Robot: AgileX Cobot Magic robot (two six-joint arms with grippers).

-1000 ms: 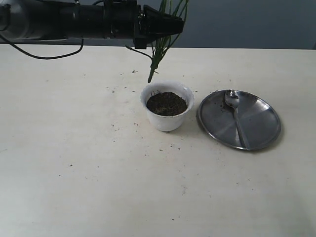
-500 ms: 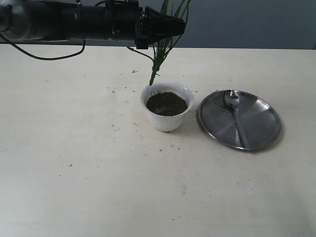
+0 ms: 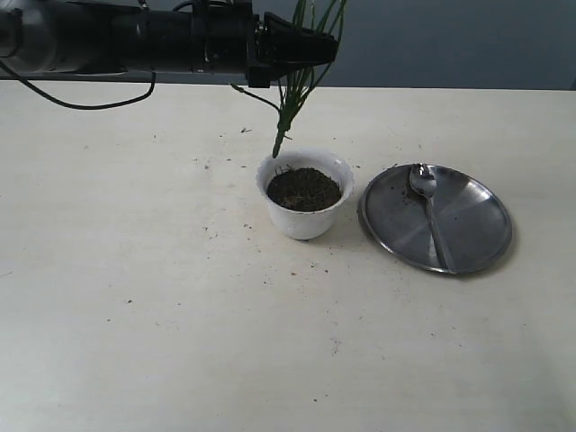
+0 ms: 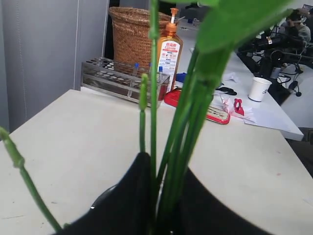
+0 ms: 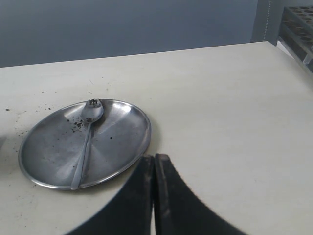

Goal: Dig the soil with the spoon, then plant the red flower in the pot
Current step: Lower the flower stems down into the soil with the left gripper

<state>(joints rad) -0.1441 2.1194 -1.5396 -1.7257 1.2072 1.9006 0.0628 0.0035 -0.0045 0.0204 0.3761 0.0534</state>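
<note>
The left gripper (image 3: 315, 47) holds its place from half a second ago, jaws clamped on the red flower's (image 3: 290, 99) green stems, whose tips hang just above the back rim of the pot (image 3: 304, 193) of soil (image 3: 303, 188); the right gripper's (image 5: 154, 169) jaws are closed, the spoon (image 3: 430, 214) resting on the steel plate (image 3: 477, 225) on the bench (image 3: 135, 297)

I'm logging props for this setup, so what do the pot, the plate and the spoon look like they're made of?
The pot: white and smooth, likely glazed ceramic, possibly plastic.
The plate: silvery metal, probably steel, with a brushed sheen and soft reflections.
The spoon: shiny silver metal, brighter than the plate, flecked with soil crumbs.
</note>
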